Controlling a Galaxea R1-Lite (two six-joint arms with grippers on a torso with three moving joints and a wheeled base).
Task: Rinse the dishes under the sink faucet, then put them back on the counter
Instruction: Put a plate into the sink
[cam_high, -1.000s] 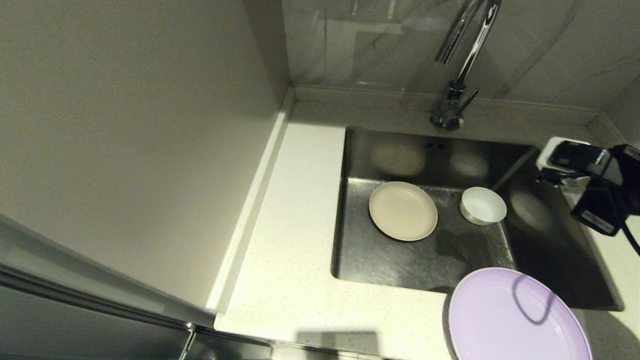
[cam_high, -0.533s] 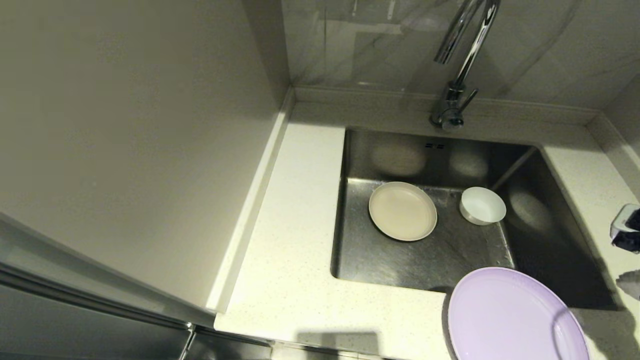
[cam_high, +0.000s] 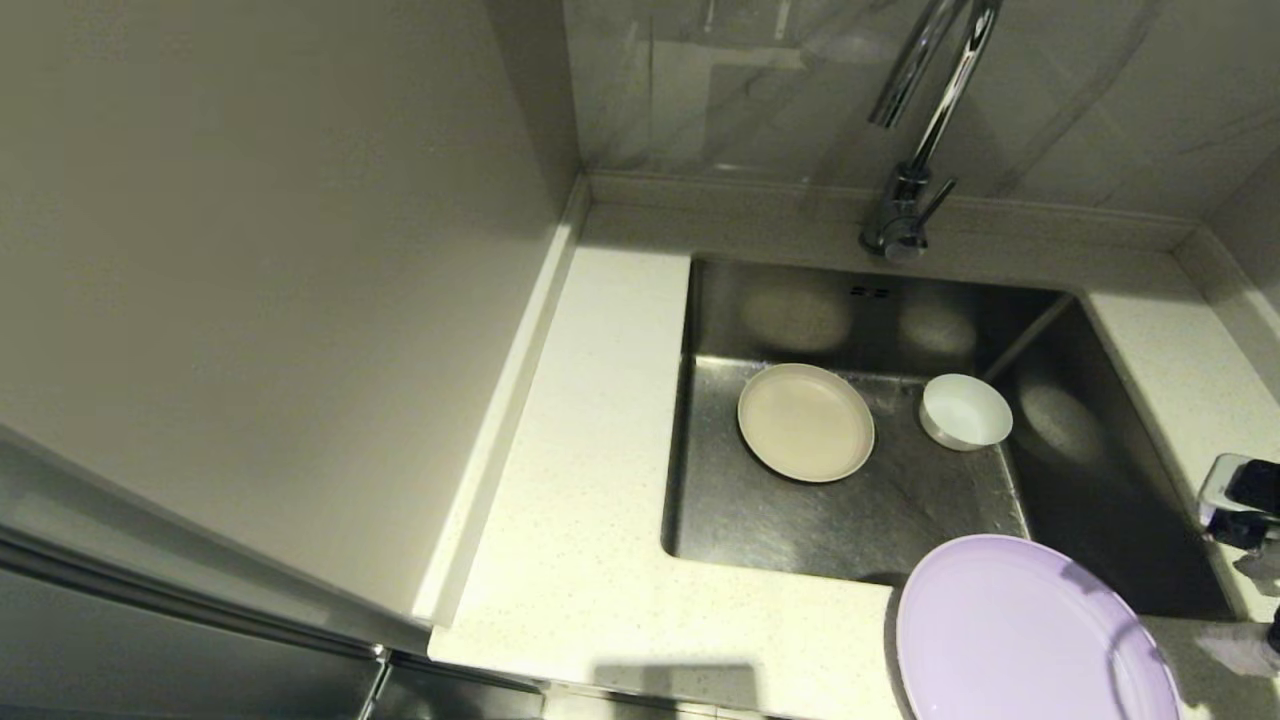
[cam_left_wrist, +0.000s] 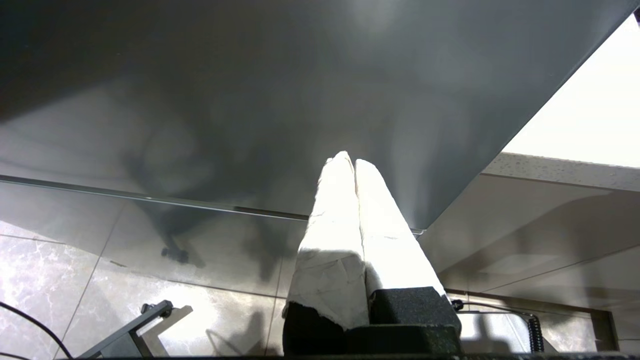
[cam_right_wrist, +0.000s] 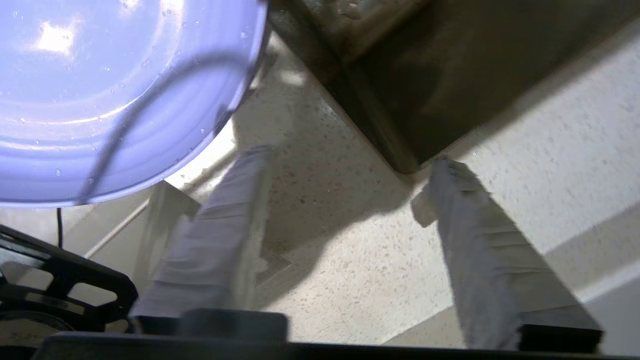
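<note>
My right gripper (cam_right_wrist: 345, 200), fingers spread and empty, has withdrawn to four o'clock beside the sink (cam_high: 1100, 520); lilac plate (cam_high: 1020, 640) on the counter (cam_high: 580, 560) at five o'clock, cream plate (cam_high: 806, 421) and bowl (cam_high: 966, 410) remain unrinsed.

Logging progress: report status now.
Right gripper open, empty, over counter beside lilac plate. Left gripper shut, parked. Cream plate, bowl in sink.
</note>
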